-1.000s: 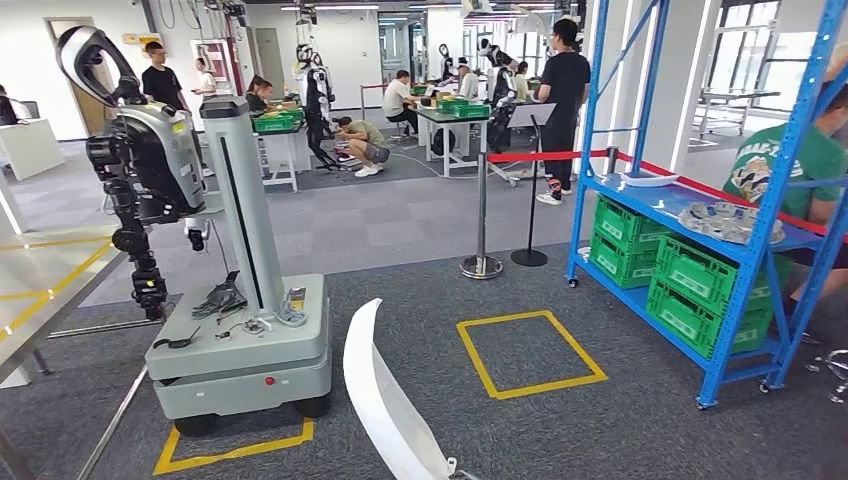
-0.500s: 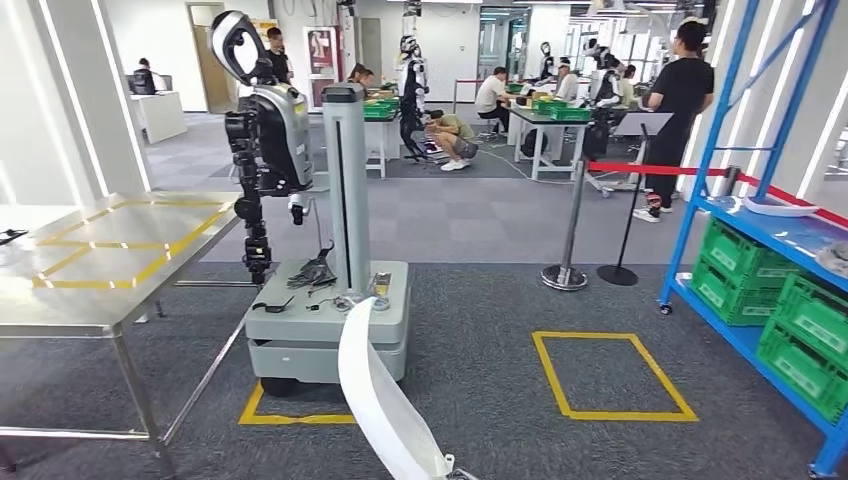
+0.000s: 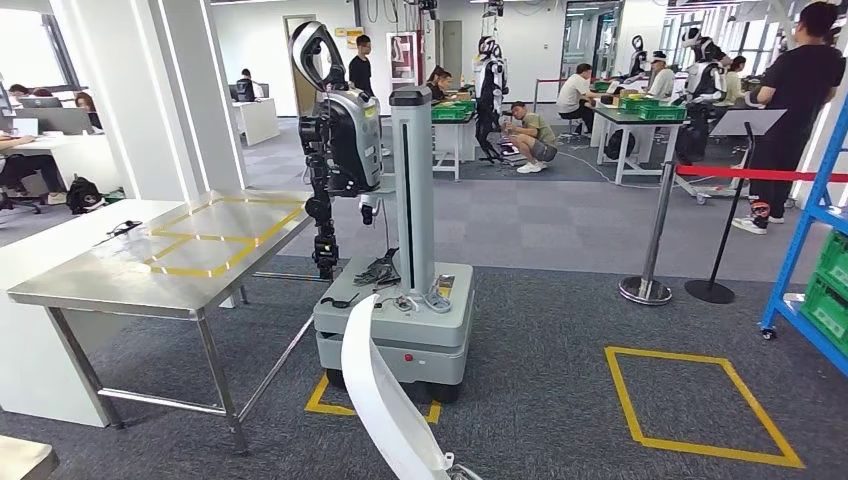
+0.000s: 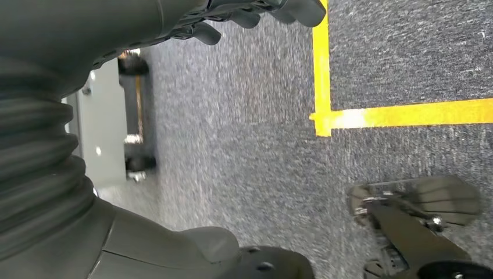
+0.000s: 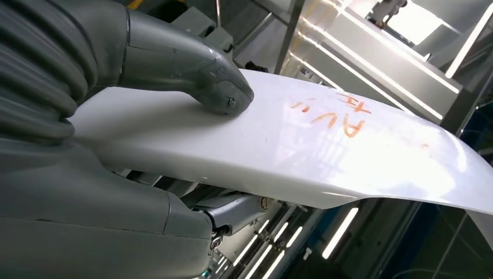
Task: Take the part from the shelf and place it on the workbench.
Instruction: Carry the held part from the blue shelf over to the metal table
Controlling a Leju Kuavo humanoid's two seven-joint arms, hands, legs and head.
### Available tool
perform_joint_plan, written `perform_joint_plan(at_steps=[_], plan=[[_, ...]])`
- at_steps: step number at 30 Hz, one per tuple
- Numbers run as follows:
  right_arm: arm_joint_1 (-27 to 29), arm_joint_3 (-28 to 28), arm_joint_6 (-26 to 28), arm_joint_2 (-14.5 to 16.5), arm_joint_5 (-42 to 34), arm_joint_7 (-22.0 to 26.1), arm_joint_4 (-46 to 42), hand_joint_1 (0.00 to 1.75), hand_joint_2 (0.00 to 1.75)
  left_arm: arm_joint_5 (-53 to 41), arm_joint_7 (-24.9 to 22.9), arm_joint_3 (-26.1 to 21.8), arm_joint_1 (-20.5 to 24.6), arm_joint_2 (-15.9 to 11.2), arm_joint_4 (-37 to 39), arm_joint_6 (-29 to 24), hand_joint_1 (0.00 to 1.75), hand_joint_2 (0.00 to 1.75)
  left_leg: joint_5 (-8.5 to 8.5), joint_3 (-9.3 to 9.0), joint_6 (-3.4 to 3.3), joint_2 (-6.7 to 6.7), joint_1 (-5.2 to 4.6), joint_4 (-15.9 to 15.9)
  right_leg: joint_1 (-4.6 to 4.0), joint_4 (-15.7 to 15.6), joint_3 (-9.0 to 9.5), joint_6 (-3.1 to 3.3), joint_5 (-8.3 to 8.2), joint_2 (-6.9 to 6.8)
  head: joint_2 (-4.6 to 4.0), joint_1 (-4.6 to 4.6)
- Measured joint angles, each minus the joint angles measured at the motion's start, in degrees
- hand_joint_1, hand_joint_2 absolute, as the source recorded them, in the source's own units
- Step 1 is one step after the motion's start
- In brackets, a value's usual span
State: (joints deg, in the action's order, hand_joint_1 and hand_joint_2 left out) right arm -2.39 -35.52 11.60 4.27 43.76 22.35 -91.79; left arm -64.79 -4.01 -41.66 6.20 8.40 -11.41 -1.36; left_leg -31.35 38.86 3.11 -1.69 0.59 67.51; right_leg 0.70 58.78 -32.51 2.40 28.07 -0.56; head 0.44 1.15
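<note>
My right hand point(image 5: 145, 133) grips the white curved part point(image 5: 325, 151), thumb pressed on top; it bears orange handwriting I cannot read. My left hand point(image 4: 256, 14) hangs over carpet, fingers curled in, holding nothing. The steel workbench point(image 3: 90, 275) stands ahead-left, beside a parked grey robot point(image 3: 345, 130).

right hand point(image 5: 174, 116): grips part, thumb pressed on top | part point(image 5: 325, 157): white, curved, glossy, orange marks | behind: metal frame point(image 5: 372, 64), blurred
</note>
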Motion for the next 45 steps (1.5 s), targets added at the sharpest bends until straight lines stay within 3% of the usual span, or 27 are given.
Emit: perform_joint_plan(at_steps=[2, 3, 5, 7, 8, 9, 11, 13, 15, 17, 18, 19, 22, 24, 26, 28, 30, 32, 33, 34, 35, 37, 39, 41, 42, 44, 45], plan=[[0.14, 0.00, -0.04, -0.02, -0.01, -0.11, 0.20, 1.75, 1.75, 0.37, 0.05, -0.03, -0.03, 0.03, 0.01, -0.30, 0.00, 1.75, -2.29, 2.93, 0.18, 1.08, 0.05, 6.13, -0.19, 0.02, 0.00, 0.21, 0.17, -1.70, 0.00, 0.01], [0.15, 0.00, -0.09, -0.03, -0.02, -0.12, 0.33, 1.75, 1.75, 0.54, 0.08, -0.07, -0.13, 0.03, 0.01, -0.50, 0.00, 1.75, -1.95, 3.06, 0.19, 1.27, 0.05, 6.61, -0.24, 0.03, 0.03, 0.22, 0.26, -2.50, 0.00, 0.01], [0.05, 0.00, -0.15, -0.03, -0.04, -0.07, 0.57, 1.75, 1.75, 0.88, 0.23, -0.16, -0.28, 0.00, 0.01, -0.92, 0.00, 1.75, 1.27, 0.01, 0.03, 2.22, -0.01, 1.18, -0.28, 0.08, 0.23, 0.08, 0.47, -3.96, 0.00, 0.01], [-0.02, 0.00, -0.16, -0.04, -0.07, 0.21, 0.70, 1.75, 1.75, 1.16, 0.42, -0.24, -0.15, -0.02, -0.01, -1.15, 0.00, 1.75, 4.03, -4.01, -0.66, 4.81, -0.37, -6.30, -0.50, 0.20, 0.56, -0.34, 0.84, -5.29, 0.00, 0.00], [-0.07, -0.01, -0.15, -0.05, -0.11, 0.44, 0.77, 1.75, 1.75, 1.27, 0.47, -0.32, -0.05, -0.03, -0.02, -1.22, 0.00, 1.75, 4.61, -5.09, -1.08, 5.66, -0.57, -8.33, -0.60, 0.23, 0.73, -0.62, 1.00, -5.90, 0.00, 0.00], [-0.11, -0.02, -0.15, -0.07, -0.17, 0.69, 0.86, 1.75, 1.75, 1.39, 0.51, -0.42, 0.00, -0.03, -0.02, -1.27, 0.00, 1.75, 4.69, -5.35, -1.49, 5.92, -0.75, -9.02, -0.69, 0.21, 0.90, -0.93, 1.12, -6.50, 0.00, -0.01], [-0.31, -0.08, -0.14, -0.05, -0.35, 1.12, 1.09, 1.75, 1.75, 1.66, 0.63, -0.66, -0.11, -0.05, -0.02, -1.44, 0.00, 1.75, 4.96, -5.28, -2.13, 4.53, -0.62, -9.22, -0.63, 0.12, 1.24, -1.61, 1.35, -7.14, 0.00, -0.01], [-0.67, -0.13, -0.10, -0.03, -0.51, 1.51, 1.32, 1.75, 1.75, 1.90, 0.82, -0.90, -0.21, -0.09, -0.01, -1.60, 0.00, 1.75, 5.33, -5.52, -2.84, 3.12, -0.19, -9.64, -0.44, 2.04, 0.68, -2.29, 2.84, -4.24, 0.00, -0.08], [-0.86, -0.13, -0.10, -0.09, -0.58, 1.68, 1.65, 1.75, 1.75, 2.12, 0.94, -1.04, -0.06, -0.13, -0.02, -1.67, 0.00, 1.75, 5.57, -5.60, -3.32, 1.67, 0.03, -9.78, -0.27, 8.40, -2.20, -2.62, 6.22, -0.53, 0.00, -0.20], [-0.83, -0.13, -0.12, -0.18, -0.59, 1.63, 2.09, 1.75, 1.75, 2.21, 0.93, -1.06, -0.01, -0.14, -0.02, -1.68, 0.00, 1.75, 5.61, -5.37, -3.44, 0.00, 0.02, -9.64, -0.23, 15.28, -5.78, -2.65, 8.69, 0.28, 0.00, -0.25], [-0.84, -0.13, -0.12, -0.20, -0.60, 1.64, 2.28, 1.75, 1.75, 2.21, 0.92, -1.07, -0.10, -0.14, -0.01, -1.68, 0.00, 1.75, 5.61, -5.30, -3.43, -0.95, 0.02, -9.51, -0.19, 16.30, -6.49, -2.61, 8.35, 0.36, 0.00, -0.25], [-0.87, -0.13, -0.12, -0.21, -0.60, 1.66, 2.39, 1.75, 1.75, 2.21, 0.92, -1.08, -0.19, -0.13, 0.00, -1.68, 0.00, 1.75, 5.60, -5.26, -3.38, -1.88, 0.05, -9.36, -0.13, 15.06, -6.11, -2.53, 6.95, 0.50, 0.00, -0.25], [-1.06, -0.14, -0.12, -0.21, -0.58, 1.67, 2.47, 1.75, 1.75, 2.21, 0.92, -1.11, -0.24, -0.08, 0.04, -1.68, 0.00, 1.75, 5.45, -5.07, -2.76, -4.58, 0.12, -8.77, 0.21, 4.25, -1.31, -2.32, 1.60, 3.00, 0.00, -0.25], [-1.14, -0.15, -0.10, -0.21, -0.58, 1.66, 2.50, 1.75, 1.75, 2.21, 0.89, -1.11, -0.26, -0.09, 0.05, -1.69, 0.00, 1.75, 5.50, -4.69, -1.90, -5.90, 0.14, -8.64, 0.13, 1.06, 0.01, -2.21, 0.98, 4.10, 0.00, -0.22], [-1.19, -0.16, -0.04, -0.16, -0.61, 1.66, 2.50, 1.75, 1.75, 2.20, 0.84, -1.13, -0.52, -0.16, 0.07, -1.70, 0.00, 1.75, 5.77, -4.22, -0.99, -6.81, 0.30, -8.92, 0.01, 0.80, 0.14, -1.64, 0.74, 3.01, 0.00, -0.19], [-1.23, -0.19, 0.01, -0.06, -0.62, 1.66, 2.50, 1.75, 1.75, 2.19, 0.78, -1.17, -0.77, -0.20, 0.10, -1.70, 0.00, 1.75, 4.99, -3.36, -0.45, -4.63, 0.19, -7.73, 0.13, 0.29, 0.44, -0.80, 0.34, 1.73, 0.00, -0.12], [-1.10, -0.22, 0.03, 0.01, -0.63, 1.64, 2.50, 1.75, 1.75, 2.17, 0.75, -1.20, -0.66, -0.17, 0.11, -1.70, 0.00, 1.75, 1.87, -0.81, -0.21, -0.68, -0.03, -2.30, 0.05, 0.01, 0.51, -0.24, 0.25, 0.24, 0.00, 0.00], [-0.84, -0.22, 0.02, 0.01, -0.64, 1.64, 2.51, 1.75, 1.75, 2.16, 0.75, -1.20, -0.48, -0.14, 0.13, -1.70, 0.00, 1.75, -1.30, 2.53, -0.02, 0.97, 0.01, 4.88, -0.16, 0.02, 0.48, 0.05, 0.40, -1.49, 0.00, 0.04], [-0.73, -0.22, 0.02, 0.01, -0.64, 1.64, 2.52, 1.75, 1.75, 2.15, 0.75, -1.21, -0.48, -0.14, 0.14, -1.70, 0.00, 1.75, -1.64, 3.27, 0.03, 1.21, 0.02, 6.68, -0.23, 0.04, 0.50, 0.12, 0.49, -2.35, 0.00, 0.04], [-0.68, -0.22, 0.02, 0.01, -0.64, 1.64, 2.54, 1.75, 1.75, 2.15, 0.75, -1.23, -0.52, -0.15, 0.14, -1.70, 0.00, 1.75, -0.86, 2.86, 0.02, 1.42, 0.02, 6.23, -0.26, 0.08, 0.55, 0.11, 0.58, -3.17, 0.00, 0.04], [-0.67, -0.22, 0.02, 0.01, -0.64, 1.64, 2.55, 1.75, 1.75, 2.14, 0.75, -1.27, -0.55, -0.17, 0.14, -1.70, 0.00, 1.75, 0.79, 1.29, -0.07, 1.85, -0.01, 3.51, -0.27, 0.12, 0.67, 0.04, 0.71, -3.95, 0.00, 0.04], [-0.68, -0.23, 0.02, 0.01, -0.65, 1.64, 2.55, 1.75, 1.75, 2.09, 0.75, -1.34, -0.45, -0.21, 0.10, -1.70, 0.00, 1.75, 3.96, -3.17, -0.66, 4.82, -0.37, -4.45, -0.49, 0.26, 1.02, -0.32, 1.08, -5.33, 0.00, 0.04], [-0.74, -0.23, 0.03, 0.01, -0.66, 1.65, 2.55, 1.75, 1.75, 1.98, 0.75, -1.36, -0.23, -0.22, 0.08, -1.70, 0.00, 1.75, 4.95, -5.25, -1.57, 6.91, -0.84, -8.51, -0.81, 0.32, 1.29, -0.83, 1.38, -6.53, 0.00, 0.00], [-0.83, -0.23, 0.02, 0.05, -0.64, 1.66, 2.55, 1.75, 1.75, 1.83, 0.63, -1.37, -0.17, -0.22, 0.08, -1.70, 0.00, 1.75, 4.99, -4.98, -2.28, 5.76, -0.92, -8.74, -0.97, 0.16, 1.62, -1.34, 1.56, -7.82, 0.00, -0.02], [-0.93, -0.24, 0.02, 0.09, -0.66, 1.65, 2.55, 1.75, 1.75, 1.76, 0.55, -1.37, -0.21, -0.20, 0.09, -1.70, 0.00, 1.75, 5.12, -5.02, -2.56, 4.96, -0.75, -8.92, -0.89, 0.30, 1.79, -1.71, 1.82, -7.47, 0.00, -0.02], [-1.14, -0.24, 0.03, 0.15, -0.65, 1.69, 2.57, 1.75, 1.75, 1.64, 0.44, -1.39, -0.15, -0.18, 0.07, -1.70, 0.00, 1.75, 5.49, -5.31, -3.25, 3.38, -0.29, -9.28, -0.62, 3.05, 0.86, -2.49, 3.69, -4.10, 0.00, -0.06], [-1.19, -0.24, 0.03, 0.13, -0.65, 1.66, 2.60, 1.75, 1.75, 1.60, 0.42, -1.39, -0.04, -0.17, 0.07, -1.70, 0.00, 1.75, 5.65, -5.24, -3.53, 2.55, -0.14, -9.35, -0.39, 6.20, -0.61, -2.80, 5.34, -1.81, 0.00, -0.09]])
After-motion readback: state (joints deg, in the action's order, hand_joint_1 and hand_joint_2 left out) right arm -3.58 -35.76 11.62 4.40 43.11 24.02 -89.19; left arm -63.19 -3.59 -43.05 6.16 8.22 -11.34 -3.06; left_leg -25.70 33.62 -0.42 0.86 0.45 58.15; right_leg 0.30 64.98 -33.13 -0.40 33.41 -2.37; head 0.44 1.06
